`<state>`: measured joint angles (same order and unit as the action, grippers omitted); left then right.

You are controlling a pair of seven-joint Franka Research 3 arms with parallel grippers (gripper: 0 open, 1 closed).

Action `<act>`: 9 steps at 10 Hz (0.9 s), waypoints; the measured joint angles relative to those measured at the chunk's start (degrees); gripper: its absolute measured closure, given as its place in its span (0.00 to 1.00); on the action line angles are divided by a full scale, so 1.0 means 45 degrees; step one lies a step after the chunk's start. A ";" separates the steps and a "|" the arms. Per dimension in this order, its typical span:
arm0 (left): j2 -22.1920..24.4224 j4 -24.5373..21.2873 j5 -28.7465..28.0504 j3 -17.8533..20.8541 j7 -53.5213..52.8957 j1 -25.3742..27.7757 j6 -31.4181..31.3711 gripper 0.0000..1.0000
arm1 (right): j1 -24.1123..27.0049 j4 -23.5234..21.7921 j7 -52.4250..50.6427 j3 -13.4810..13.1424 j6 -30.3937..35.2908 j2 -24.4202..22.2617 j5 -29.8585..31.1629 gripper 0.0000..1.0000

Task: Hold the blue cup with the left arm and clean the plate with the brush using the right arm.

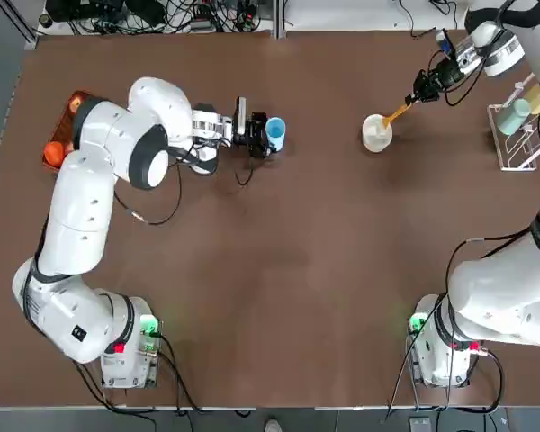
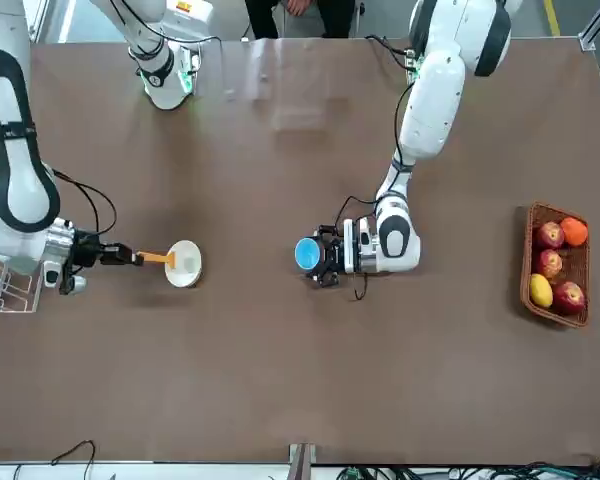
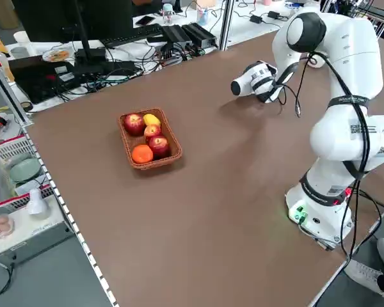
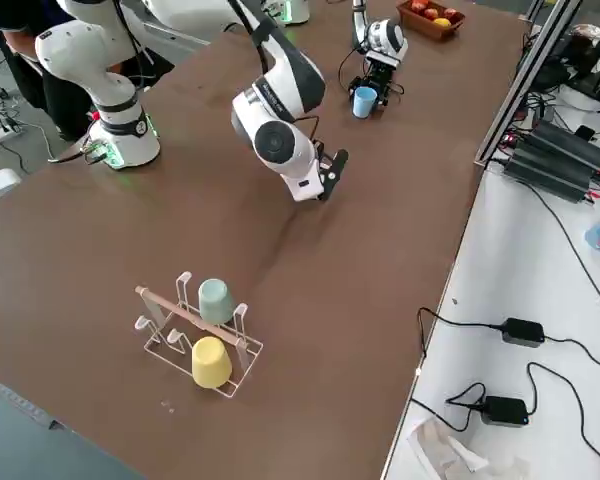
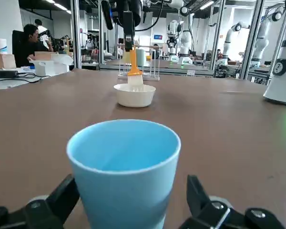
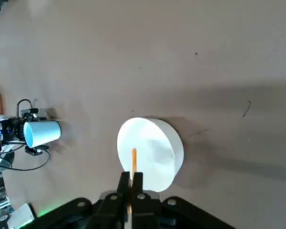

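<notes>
One blue cup (image 5: 124, 191) is standing upright between the spread fingers of the left tool (image 5: 131, 183), which is wide open around it, near the middle of the desk (image 1: 288, 270). One orange brush (image 5: 134, 67) is sitting in the right tool (image 6: 131, 176), closed on its handle, with its bristles reaching down into one shallow white bowl (image 5: 135, 96) farther to the robot's right.

Beyond the bowl, a white wire rack (image 4: 242, 372) is standing near the right edge, partly beneath the right arm (image 1: 513, 36), and crowding that side. It is carrying two cups, one mint-green (image 4: 216, 301) and one yellow (image 4: 211, 362). One wicker basket (image 3: 155, 164) is lying beside the left arm (image 1: 108, 180), on its outer side, holding five fruits: three red (image 3: 134, 125), one orange (image 3: 142, 154) and one yellow (image 3: 152, 120).
</notes>
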<state>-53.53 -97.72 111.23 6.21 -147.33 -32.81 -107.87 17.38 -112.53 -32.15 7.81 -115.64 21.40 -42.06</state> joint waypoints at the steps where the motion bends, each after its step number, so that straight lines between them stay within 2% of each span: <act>1: 0.0056 -0.0113 0.0000 0.0000 0.0000 0.0000 0.0000 0.00 | 0.0000 -0.0092 -0.0085 0.0008 -0.0051 0.0012 -0.0152 0.95; 4: 0.0227 -0.0401 -0.0180 0.0019 -0.0001 0.0012 0.0000 0.00 | -0.0001 -0.0220 -0.0253 0.0070 -0.0337 0.0095 -0.0380 0.95; 9: 0.0286 -0.0428 -0.0281 0.0076 -0.0007 0.0034 0.0000 0.00 | -0.0003 -0.0235 -0.0280 0.0504 -0.0651 0.0498 -0.0514 0.95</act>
<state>-52.24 -99.65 109.96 6.55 -147.36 -32.66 -107.87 17.37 -113.58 -33.41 10.08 -118.57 23.64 -44.38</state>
